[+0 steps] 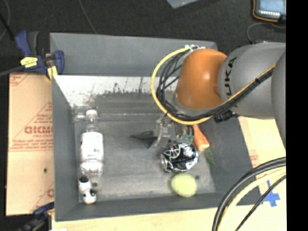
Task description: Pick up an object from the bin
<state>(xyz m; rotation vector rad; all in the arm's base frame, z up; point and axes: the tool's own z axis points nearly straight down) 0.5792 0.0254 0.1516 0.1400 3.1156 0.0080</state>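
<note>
My gripper (165,137) hangs low over the middle-right of the bin, below the arm's orange cover. Its two grey fingers stand a little apart, and it is open with nothing between them. A dark wedge-shaped thing (143,138) lies just left of the left finger, its point facing left. Right below and to the right of the fingertips sits a crumpled black-and-white thing (180,158). An orange carrot-like piece (200,138) with a green end lies at the gripper's right, partly under the arm.
A yellow-green ball (184,185) rests near the bin's front wall. A clear plastic bottle (91,147) lies along the left side, with a small white-and-black figure (86,190) in the front-left corner. The arm covers the bin's back right.
</note>
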